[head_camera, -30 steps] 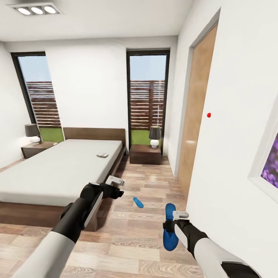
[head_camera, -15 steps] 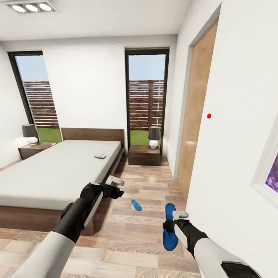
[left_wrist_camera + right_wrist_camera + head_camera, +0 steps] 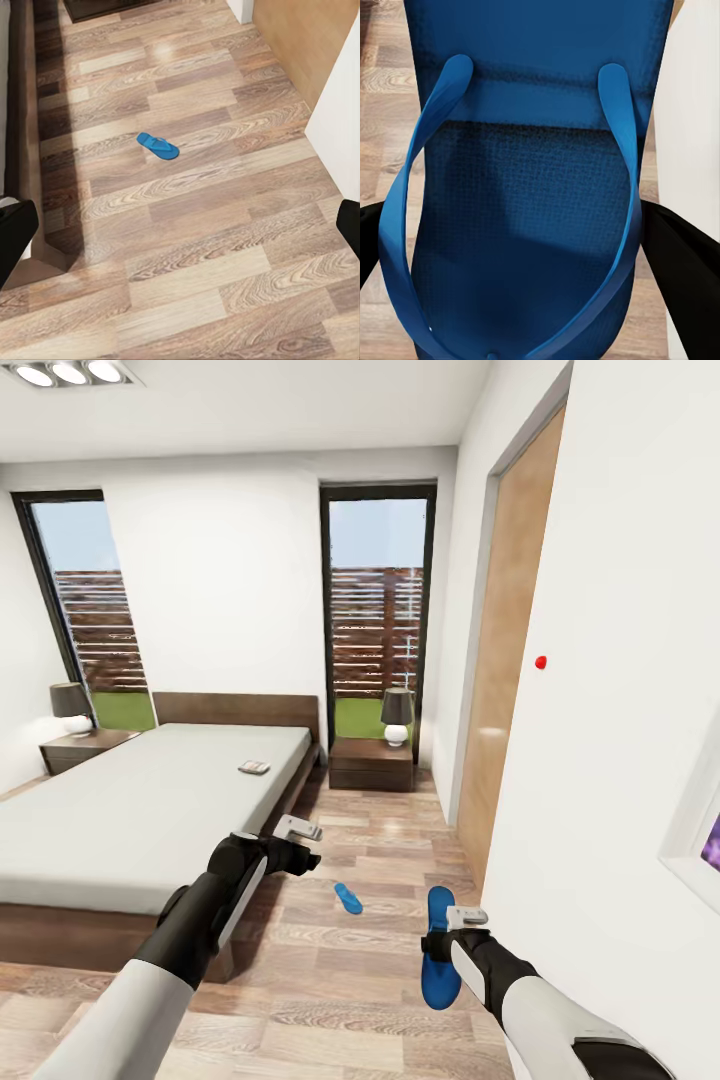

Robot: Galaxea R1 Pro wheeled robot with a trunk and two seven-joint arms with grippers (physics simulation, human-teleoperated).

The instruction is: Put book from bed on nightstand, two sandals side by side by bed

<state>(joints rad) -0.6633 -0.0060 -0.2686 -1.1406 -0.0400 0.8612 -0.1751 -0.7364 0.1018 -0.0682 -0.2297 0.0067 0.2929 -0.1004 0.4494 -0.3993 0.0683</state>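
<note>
Blue sandal (image 3: 525,195) clamped in right hand (image 3: 445,940); left hand (image 3: 180,225) apart above floor sandal (image 3: 157,145).

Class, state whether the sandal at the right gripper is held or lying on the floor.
Held: the right gripper is shut on the sandal, whose sole sits between its fingers in the right wrist view.

My arms wear glossy white shells up to the forearm, then turn matte black at the wrists. My left gripper (image 3: 300,844) is black with a pale grey block on top; my right gripper (image 3: 447,938) matches it, grey cap over black. From each wrist camera, my fingertips (image 3: 15,238) look plain black.
</note>
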